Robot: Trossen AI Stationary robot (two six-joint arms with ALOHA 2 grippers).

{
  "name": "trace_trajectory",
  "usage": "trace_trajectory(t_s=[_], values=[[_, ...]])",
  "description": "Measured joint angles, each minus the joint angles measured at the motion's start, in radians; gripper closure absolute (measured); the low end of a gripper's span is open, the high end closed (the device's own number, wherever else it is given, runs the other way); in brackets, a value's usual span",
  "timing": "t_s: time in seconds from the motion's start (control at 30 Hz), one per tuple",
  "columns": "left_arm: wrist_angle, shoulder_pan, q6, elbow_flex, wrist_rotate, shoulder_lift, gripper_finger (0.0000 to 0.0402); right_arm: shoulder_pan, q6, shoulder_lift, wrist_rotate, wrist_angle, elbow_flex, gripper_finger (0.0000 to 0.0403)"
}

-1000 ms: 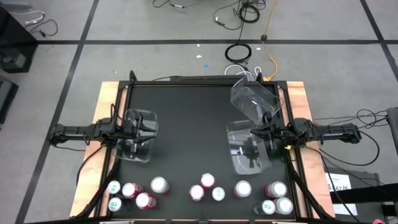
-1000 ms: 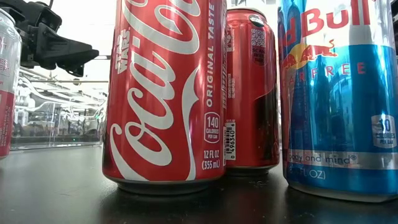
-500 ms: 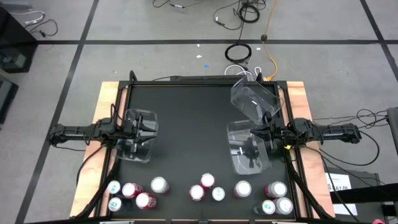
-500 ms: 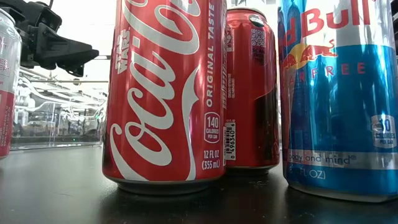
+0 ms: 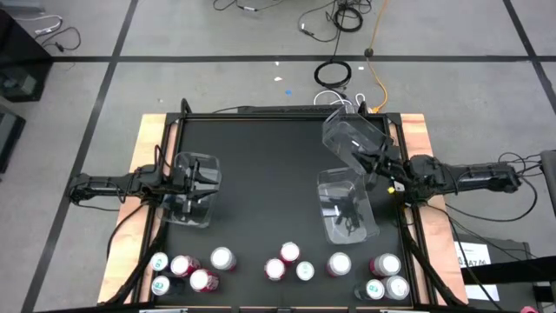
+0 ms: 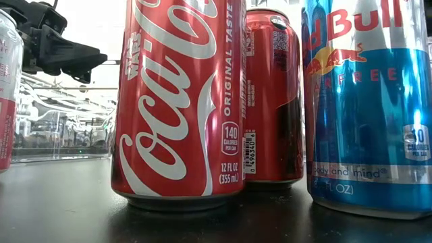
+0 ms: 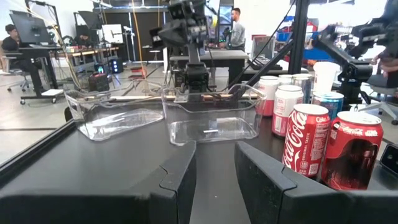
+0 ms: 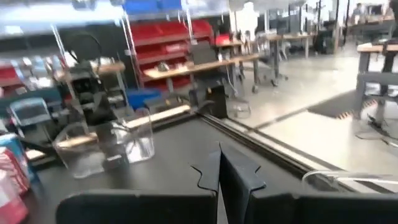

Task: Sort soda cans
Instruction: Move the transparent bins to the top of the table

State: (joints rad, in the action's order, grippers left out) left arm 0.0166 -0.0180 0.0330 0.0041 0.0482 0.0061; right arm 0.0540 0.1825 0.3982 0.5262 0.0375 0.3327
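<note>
The black surface (image 5: 278, 165) is carrying everything, and the largest things on it are three clear plastic bins: one bin on the left (image 5: 193, 189), one on the right lying flat (image 5: 346, 207), and a third tilted bin (image 5: 352, 139) standing just beyond it toward the far right edge. The two dark arms are reaching in from opposite sides. The left pincer (image 5: 187, 184) is hovering over the left bin with its fingers (image 7: 177, 180) standing slightly apart and pinching nothing that can be seen. The right pincer (image 5: 375, 170) is sitting between the two right-hand bins, at the tilted bin's near edge, with its fingers (image 8: 233, 171) pressed together; whether it is touching that bin cannot be told. The soda cans are all standing upright in a loose row along the near edge of the surface, and twelve silver tops are showing from above: five in a left cluster (image 5: 184, 268), three in a middle group (image 5: 287, 261), and four on the right (image 5: 375, 274). Their bodies are mostly red or pink, with several blue-teal ones among them. From table height, two red cans (image 6: 181, 101) and one blue can (image 6: 368, 101) are filling the foreground, well apart from the bins. No can is lying inside any bin.
</note>
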Motion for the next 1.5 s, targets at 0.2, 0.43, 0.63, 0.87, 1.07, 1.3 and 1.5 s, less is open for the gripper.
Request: trace_trajectory(t_s=[0.2,0.43,0.63,0.87,1.07,1.3,1.5], values=[[0.0,0.0,0.0,0.0,0.0,0.0,0.0281,0.0,0.169,0.324,-0.003,-0.351,0.314,0.0403],[0.0,0.0,0.0,0.0,0.0,0.0,0.0281,-0.016,0.671,0.608,-0.069,-0.929,0.728,0.0403],[0.0,0.0,0.0,0.0,0.0,0.0,0.0281,-0.016,0.936,0.752,-0.186,-1.372,0.984,0.0403],[0.0,0.0,0.0,0.0,0.0,0.0,0.0281,0.017,1.153,0.769,-0.337,-1.484,0.959,0.0402],[0.0,0.0,0.0,0.0,0.0,0.0,0.0281,0.077,1.266,0.766,-0.384,-1.473,0.816,0.039],[0.0,0.0,0.0,0.0,0.0,0.0,0.0281,0.134,1.346,0.766,-0.455,-1.351,0.644,0.0341],[0.0,0.0,0.0,0.0,0.0,0.0,0.0281,0.168,1.402,0.765,-0.455,-1.219,0.533,0.0288]])
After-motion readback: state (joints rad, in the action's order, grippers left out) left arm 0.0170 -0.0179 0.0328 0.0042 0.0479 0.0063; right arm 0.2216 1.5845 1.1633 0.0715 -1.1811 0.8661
